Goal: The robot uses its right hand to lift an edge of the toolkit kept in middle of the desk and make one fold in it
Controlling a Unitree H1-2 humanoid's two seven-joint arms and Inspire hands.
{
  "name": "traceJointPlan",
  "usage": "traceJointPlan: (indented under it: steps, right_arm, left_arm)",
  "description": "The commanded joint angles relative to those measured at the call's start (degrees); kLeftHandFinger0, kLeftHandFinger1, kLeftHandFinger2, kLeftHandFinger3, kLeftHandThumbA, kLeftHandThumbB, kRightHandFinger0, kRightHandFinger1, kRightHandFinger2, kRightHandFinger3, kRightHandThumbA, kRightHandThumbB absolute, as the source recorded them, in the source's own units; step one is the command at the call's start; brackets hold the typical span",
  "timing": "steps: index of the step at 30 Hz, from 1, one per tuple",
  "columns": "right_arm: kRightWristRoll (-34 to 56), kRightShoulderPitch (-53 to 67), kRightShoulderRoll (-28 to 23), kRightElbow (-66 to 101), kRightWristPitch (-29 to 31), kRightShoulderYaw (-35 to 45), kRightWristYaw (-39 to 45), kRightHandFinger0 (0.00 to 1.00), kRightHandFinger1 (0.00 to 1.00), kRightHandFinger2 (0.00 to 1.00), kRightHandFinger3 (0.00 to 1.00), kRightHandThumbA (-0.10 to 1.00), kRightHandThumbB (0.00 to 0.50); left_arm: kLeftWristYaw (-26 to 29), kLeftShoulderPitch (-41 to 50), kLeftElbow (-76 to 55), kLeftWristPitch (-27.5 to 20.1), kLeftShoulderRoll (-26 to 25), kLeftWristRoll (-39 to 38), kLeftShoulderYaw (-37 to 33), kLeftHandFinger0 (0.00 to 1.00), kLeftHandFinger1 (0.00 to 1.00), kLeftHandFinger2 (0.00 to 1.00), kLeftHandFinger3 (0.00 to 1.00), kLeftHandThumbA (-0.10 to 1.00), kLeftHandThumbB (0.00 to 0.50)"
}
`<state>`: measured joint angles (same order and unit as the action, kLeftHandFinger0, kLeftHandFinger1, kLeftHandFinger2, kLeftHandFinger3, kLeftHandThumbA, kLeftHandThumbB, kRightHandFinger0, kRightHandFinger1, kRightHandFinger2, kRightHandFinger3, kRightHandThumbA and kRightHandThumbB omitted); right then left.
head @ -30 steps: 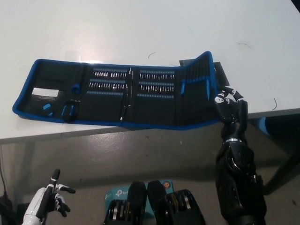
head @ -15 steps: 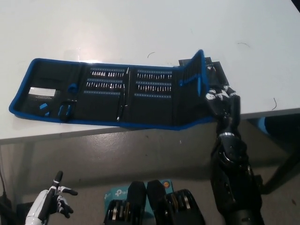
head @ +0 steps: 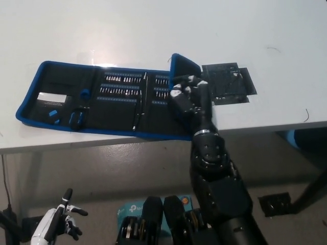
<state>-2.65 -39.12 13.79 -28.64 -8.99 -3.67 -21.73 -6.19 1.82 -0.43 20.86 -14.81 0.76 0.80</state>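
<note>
The toolkit (head: 102, 97), a black fabric case with a blue border, lies spread open near the front edge of the white desk (head: 153, 30). Rows of small bits show in its middle panels. Its right end flap (head: 184, 65) stands raised and curls over to the left. My black right hand (head: 188, 99) is at that flap with its fingers curled on its edge, and it hides the panels beneath. My white left hand (head: 60, 223) hangs at the lower left below the desk, fingers apart and holding nothing.
A dark flat patch (head: 229, 84) lies on the desk just right of the raised flap. The desk's front edge (head: 76, 143) runs close under the toolkit. A teal box (head: 127, 210) sits on the floor below.
My right hand has swung left by about a panel's width, carrying the right flap up and over the toolkit's middle. The dark patch beside it is now uncovered. The left hand stays low.
</note>
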Motion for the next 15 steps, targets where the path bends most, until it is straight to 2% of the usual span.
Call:
traceJointPlan:
  steps: [1, 2, 3, 4, 6, 8, 11, 12, 14, 15]
  right_arm:
    - [-4.11, 0.1, -0.6, 1.12, -1.09, -3.58, 2.7, 0.0, 0.0, 0.0, 0.29, -0.1, 0.099]
    - [-4.97, 0.82, -1.15, 0.84, -1.25, -4.66, 3.24, 0.0, 0.0, 0.0, 0.28, -0.1, 0.093]
    - [-5.83, 1.55, -1.58, 0.36, -1.2, -5.71, 3.15, 0.0, 0.0, 0.0, 0.26, -0.1, 0.099]
    - [-6.47, 2.33, -2.34, -0.36, 0.28, -6.77, 3.7, 0.0, 0.0, 0.0, 0.26, -0.1, 0.102]
    - [-7.92, 3.41, -4.15, -1.35, 0.95, -9.49, 5.57, 0.0, 0.0, 0.0, 0.26, -0.1, 0.071]
    - [-10.33, 5.28, -6.87, -2.01, 1.59, -13.3, 7.7, 0.0, 0.0, 0.0, 0.29, -0.1, 0.083]
    - [-10.84, 5.72, -8.97, -2.51, 2.44, -14.86, 7.88, 0.0, 0.0, 0.0, 0.3, -0.1, 0.083]
    - [-11.34, 6.09, -9.91, -3.07, 2.71, -14.66, 6.82, 0.0, 0.0, 0.0, 0.35, -0.1, 0.059]
    - [-12.01, 6.32, -10.35, -3.35, 3.15, -14.77, 6.15, 0.0, 0.0, 0.0, 0.43, -0.1, 0.063]
    - [-12.68, 6.61, -10.91, -3.59, 3.57, -15.19, 6.28, 0.0, 0.0, 0.0, 0.57, -0.1, 0.065]
  left_arm:
    - [-1.03, -1.34, -1.23, -0.21, -1.1, 0.26, -0.22, 0.32, 0.3, 0.15, 0.44, 1.0, 0.486]
    - [-1.11, -1.63, -1.22, -0.04, -1.15, 0.22, -0.22, 0.32, 0.3, 0.15, 0.44, 1.0, 0.47]
    - [-1.12, -1.87, -0.82, -0.45, -1.25, 0.36, -0.32, 0.32, 0.29, 0.14, 0.45, 1.0, 0.485]
    - [-1.17, -2.38, -0.96, 0.05, -1.29, 0.48, -0.49, 0.32, 0.29, 0.14, 0.45, 1.0, 0.466]
    - [-1.27, -2.65, -1.18, 0.48, -1.3, 0.39, -0.66, 0.33, 0.29, 0.14, 0.43, 1.0, 0.444]
    - [-1.38, -2.79, -1.49, 0.88, -1.19, -0.08, -0.52, 0.33, 0.3, 0.14, 0.43, 1.0, 0.446]
    - [-1.62, -3.29, -1.43, 0.96, -1.59, 0.05, -0.65, 0.32, 0.31, 0.15, 0.43, 1.0, 0.449]
    - [-1.92, -3.58, -1.27, 0.76, -1.9, -0.01, -0.68, 0.3, 0.3, 0.14, 0.42, 1.0, 0.421]
    - [-1.93, -3.88, -1.25, 1.35, -1.92, 0.09, -0.71, 0.31, 0.3, 0.14, 0.41, 1.0, 0.406]
    - [-2.0, -3.95, -1.07, 1.25, -2.0, 0.17, -0.78, 0.32, 0.3, 0.14, 0.41, 1.0, 0.41]
